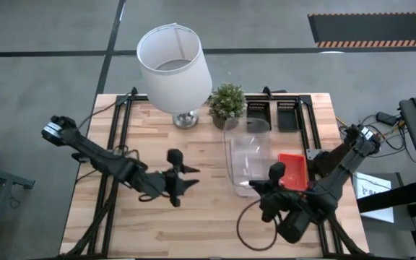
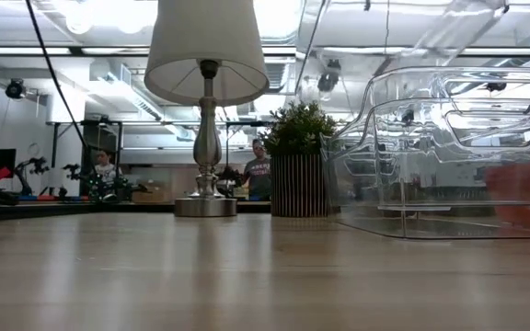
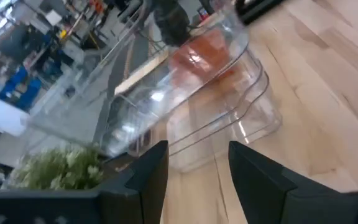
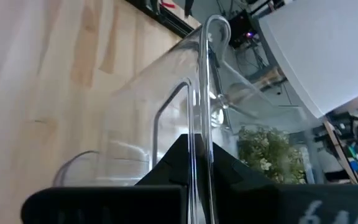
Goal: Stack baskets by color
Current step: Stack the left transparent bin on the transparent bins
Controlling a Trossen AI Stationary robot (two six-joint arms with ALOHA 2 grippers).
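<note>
Two clear baskets sit one over the other at the table's middle right: the upper one is tilted above the lower one. My right gripper is shut on the upper one's near end. A red-orange basket lies flat on the table just right of them. Two black baskets rest side by side at the far edge. My left gripper hovers open, left of the clear baskets and pointing at them, with nothing between its fingers. My right gripper pinches the upper clear basket's wall at its rim, one finger on each face of the wall. The fingers come slanting down from the table's near right side. The basket is tilted, held above the lower clear basket; whether the two touch, I cannot tell.
A lamp with a white shade and a small potted plant stand at the far middle of the wooden table. A dark cable loop lies near the front edge. People show in the room beyond.
</note>
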